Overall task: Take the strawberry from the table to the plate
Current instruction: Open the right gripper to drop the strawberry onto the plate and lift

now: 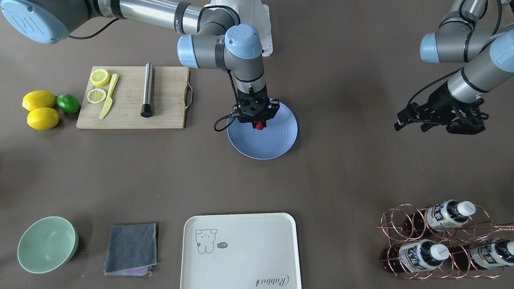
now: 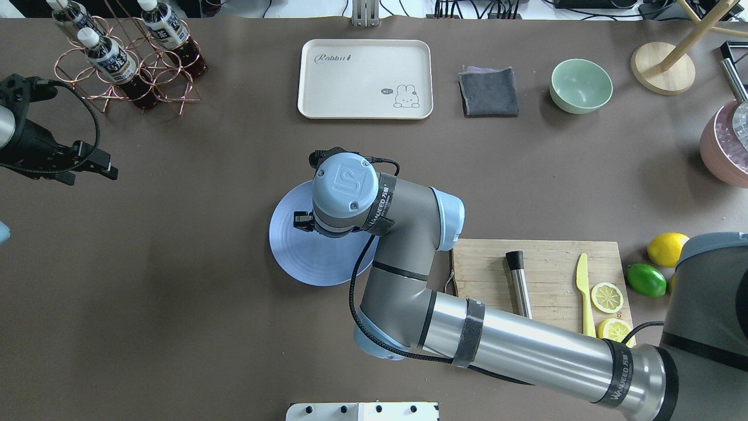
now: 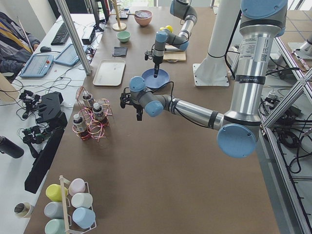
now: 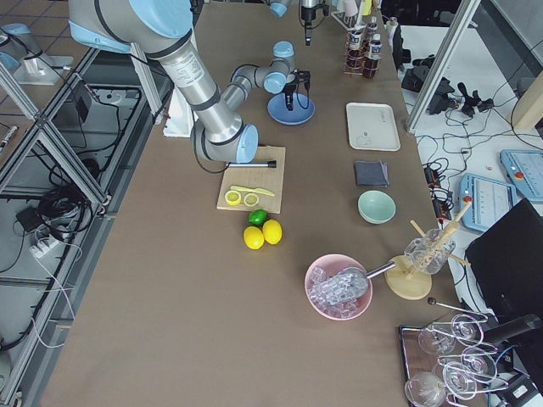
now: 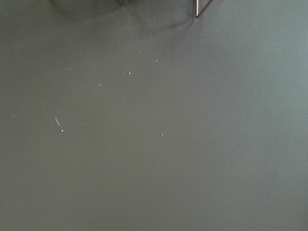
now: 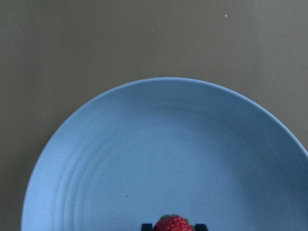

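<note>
The small red strawberry sits between the fingertips of my right gripper, which is shut on it and points straight down. It hangs over the middle of the round light-blue plate, which rests on the grey-brown table. In the right wrist view the strawberry peeks in at the bottom edge above the plate. I cannot tell whether the berry touches the plate. My left gripper hovers open and empty well off to the side, above bare table.
A wooden cutting board with lemon slices, a yellow knife and a metal muddler lies beside the plate. Lemons and a lime sit past it. A cream tray, grey cloth, mint bowl and bottle rack line the far side.
</note>
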